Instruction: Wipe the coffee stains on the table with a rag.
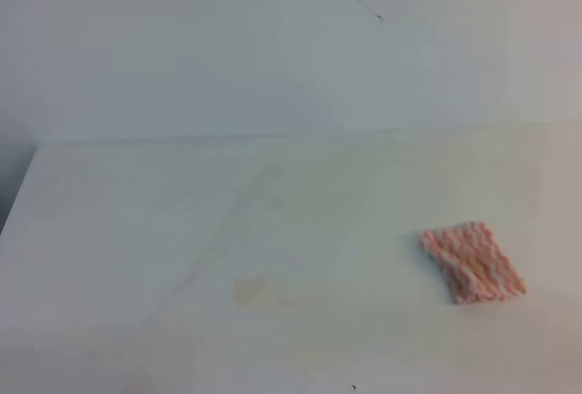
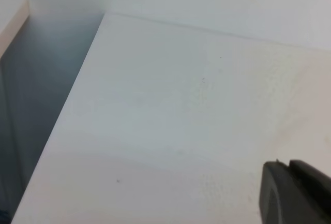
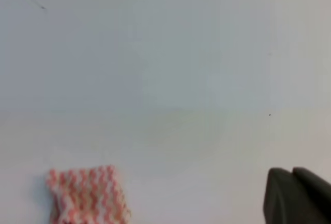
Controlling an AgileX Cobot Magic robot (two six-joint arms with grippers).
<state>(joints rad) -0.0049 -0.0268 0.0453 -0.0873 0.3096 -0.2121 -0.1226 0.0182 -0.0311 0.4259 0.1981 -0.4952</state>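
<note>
A pink striped rag lies flat on the white bench, well right of a faint coffee stain. The right tool, jaws together, could push the rag aside; the left tool's jaws look closed too.

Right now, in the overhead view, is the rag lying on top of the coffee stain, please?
No, the rag lies flat on the table, well right of the pale stain.
</note>
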